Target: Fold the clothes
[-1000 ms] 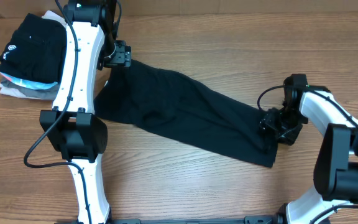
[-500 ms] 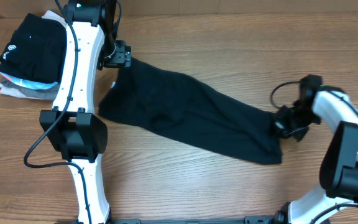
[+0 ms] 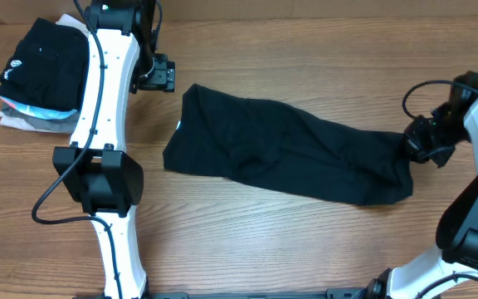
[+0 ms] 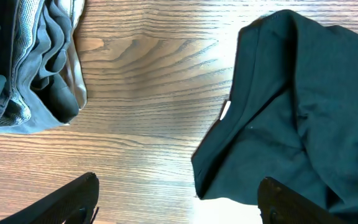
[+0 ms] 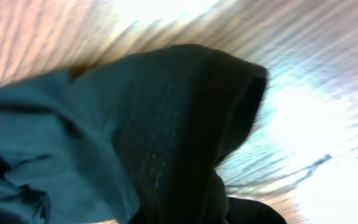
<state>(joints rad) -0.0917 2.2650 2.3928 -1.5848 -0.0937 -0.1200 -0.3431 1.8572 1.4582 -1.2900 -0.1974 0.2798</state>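
Observation:
The black shirt [image 3: 289,154] lies as a long crumpled band across the middle of the table, its white neck tag [image 3: 178,126] at the left end. My right gripper [image 3: 413,145] is shut on the shirt's right end, and in the right wrist view the black fabric [image 5: 185,124] bunches up into the jaws. My left gripper [image 3: 160,75] hangs open over bare wood up and left of the shirt. In the left wrist view its dark fingertips [image 4: 73,199] stand wide apart, and the shirt's collar edge [image 4: 278,124] with the tag [image 4: 225,110] lies to the right.
A stack of folded garments [image 3: 36,75] sits at the far left corner, a black one with a round white logo on top and grey and white ones [image 4: 36,68] beneath. The left arm [image 3: 106,124] runs down the table's left side.
The right gripper has closed on the shirt's right end and pulled it right and up. The whole shirt slid right, away from the left gripper, which has not moved.

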